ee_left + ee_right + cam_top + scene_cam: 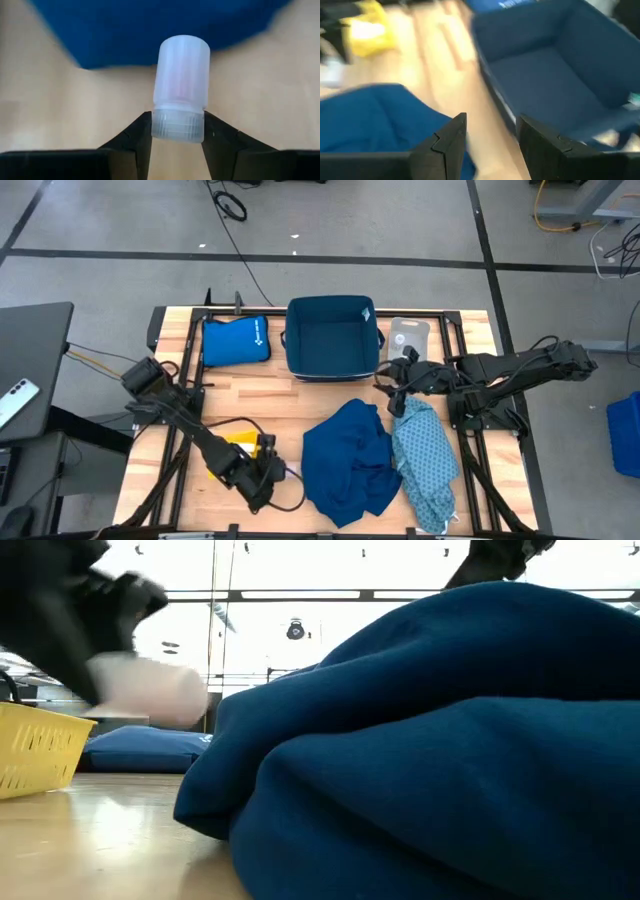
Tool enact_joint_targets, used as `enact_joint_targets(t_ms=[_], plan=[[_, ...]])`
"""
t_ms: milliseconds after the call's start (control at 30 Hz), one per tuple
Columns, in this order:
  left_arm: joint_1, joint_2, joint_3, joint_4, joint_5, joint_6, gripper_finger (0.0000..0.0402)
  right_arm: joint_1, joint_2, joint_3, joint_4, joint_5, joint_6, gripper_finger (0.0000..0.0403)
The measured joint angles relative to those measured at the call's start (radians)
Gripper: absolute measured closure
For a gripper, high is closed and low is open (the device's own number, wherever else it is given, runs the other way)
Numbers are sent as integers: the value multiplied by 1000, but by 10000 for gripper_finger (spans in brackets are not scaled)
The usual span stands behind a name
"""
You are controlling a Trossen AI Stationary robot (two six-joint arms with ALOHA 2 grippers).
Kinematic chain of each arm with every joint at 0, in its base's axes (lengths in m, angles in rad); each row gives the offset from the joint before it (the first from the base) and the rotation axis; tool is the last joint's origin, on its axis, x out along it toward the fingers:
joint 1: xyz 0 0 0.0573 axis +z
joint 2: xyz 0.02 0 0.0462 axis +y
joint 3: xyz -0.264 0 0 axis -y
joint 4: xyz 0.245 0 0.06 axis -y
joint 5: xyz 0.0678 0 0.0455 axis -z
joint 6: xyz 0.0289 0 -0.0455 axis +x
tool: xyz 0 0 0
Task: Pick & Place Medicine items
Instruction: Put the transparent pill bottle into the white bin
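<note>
We see the left gripper low at the table's near left, its two dark fingers clamped on a small bottle's cap. The right gripper reaches toward the table's middle, jaws apart with nothing between them

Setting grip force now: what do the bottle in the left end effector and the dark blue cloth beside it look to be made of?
The bottle: likely translucent frosted plastic, hazy white, with a ribbed cap. The dark blue cloth: soft matte woven fabric, lying in rounded folds. The left end effector is clamped on the cap.
</note>
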Motion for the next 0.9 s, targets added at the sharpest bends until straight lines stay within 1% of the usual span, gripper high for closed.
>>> enact_joint_targets(t_ms=[33, 100, 167, 333, 467, 567, 633, 767, 900], plan=[[8, -1, 26, -46, -38, 2, 261, 2, 0, -8, 40, -24, -5, 222], [24, -1, 68, -132, -108, 16, 261, 12, 0, -28, 97, -39, -18, 222], [46, -1, 99, -166, -147, 52, 261, 28, 6, -48, 175, -45, -42, 222], [118, -1, 122, -184, -209, 191, 261, 65, 32, -119, 322, -60, -76, 222], [197, -1, 122, -184, -266, 319, 261, 98, 82, -152, 329, -46, -122, 222], [261, -1, 122, -130, -300, 444, 261, 123, 134, -159, 352, -7, -175, 222], [299, -1, 122, -72, -300, 546, 261, 132, 175, -159, 373, 27, -195, 222], [357, -1, 123, 62, -259, 733, 261, 138, 231, -159, 404, 87, -208, 222], [401, -1, 123, 150, -210, 845, 261, 129, 244, -159, 412, 101, -207, 222]])
